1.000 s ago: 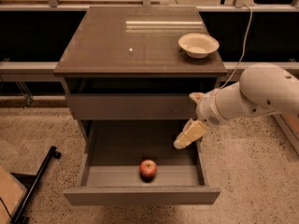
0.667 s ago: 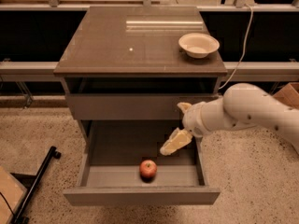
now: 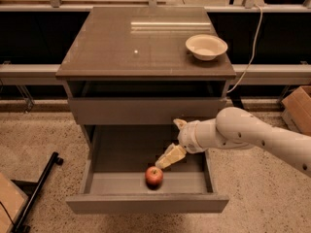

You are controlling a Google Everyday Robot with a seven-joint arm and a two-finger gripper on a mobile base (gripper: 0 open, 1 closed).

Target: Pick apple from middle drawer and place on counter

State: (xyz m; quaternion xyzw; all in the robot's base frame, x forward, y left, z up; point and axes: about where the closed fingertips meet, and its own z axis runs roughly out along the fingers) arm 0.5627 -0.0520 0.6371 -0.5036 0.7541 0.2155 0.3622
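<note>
The apple [image 3: 154, 176], small, red with a yellowish patch, lies near the front of the pulled-out middle drawer [image 3: 146, 203], a grey metal tray. My gripper [image 3: 167, 159] reaches in from the right on a white arm and hangs just above and to the right of the apple, not touching it. The counter [image 3: 121, 47] is the glossy dark top slab of the cabinet, with a tiny white speck.
A cream-white bowl [image 3: 206, 46] stands at the counter's right side. The drawer above the open one [image 3: 146, 111] is closed. A black bar [image 3: 36, 193] lies on the floor at left. A cardboard box [image 3: 299, 108] stands at right. A white cable [image 3: 248, 57] hangs behind the cabinet.
My gripper has moved left and down into the open drawer, from beside its right wall to just above the apple. The apple has not moved.
</note>
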